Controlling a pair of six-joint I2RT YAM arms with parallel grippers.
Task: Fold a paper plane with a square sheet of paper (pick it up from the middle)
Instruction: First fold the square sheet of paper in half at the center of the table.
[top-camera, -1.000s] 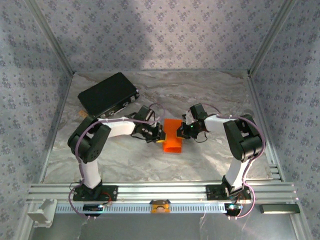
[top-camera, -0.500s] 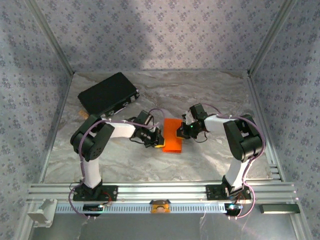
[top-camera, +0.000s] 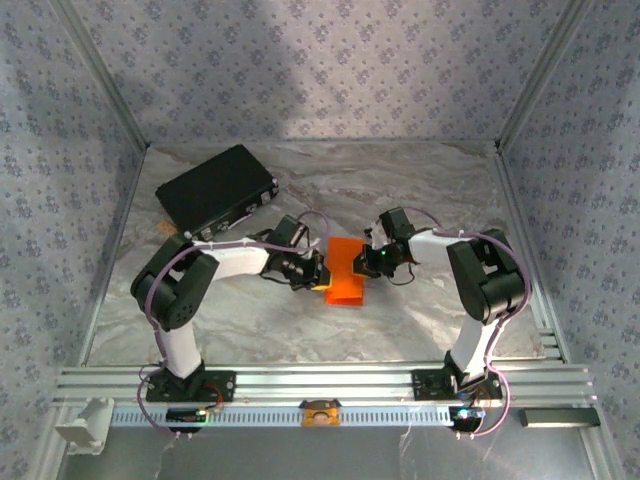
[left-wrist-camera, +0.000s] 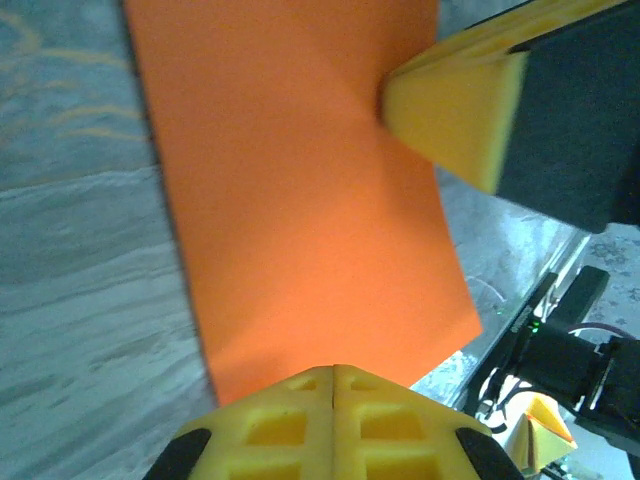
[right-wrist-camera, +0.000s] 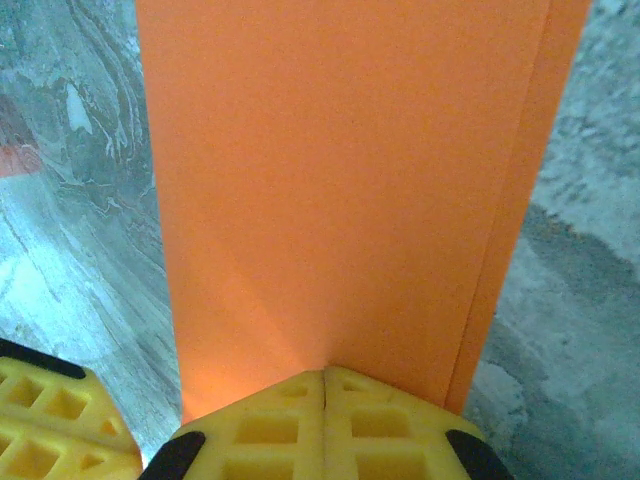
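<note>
Matt, smooth square sheet of paper (right-wrist-camera: 330, 180); marbled, faintly glossy table (top-camera: 420, 180)

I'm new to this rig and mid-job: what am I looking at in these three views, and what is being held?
A left arm and a right arm are bolted to a marbled table. The overhead picture looks down from behind them. The other two pictures come from a camera on each wrist. The left gripper and right gripper have their yellow fingertips closed, the left sliding along an edge and the right pressing down on the orange sheet of paper, already folded into a rectangle. A black case lies at the far left, untouched.
</note>
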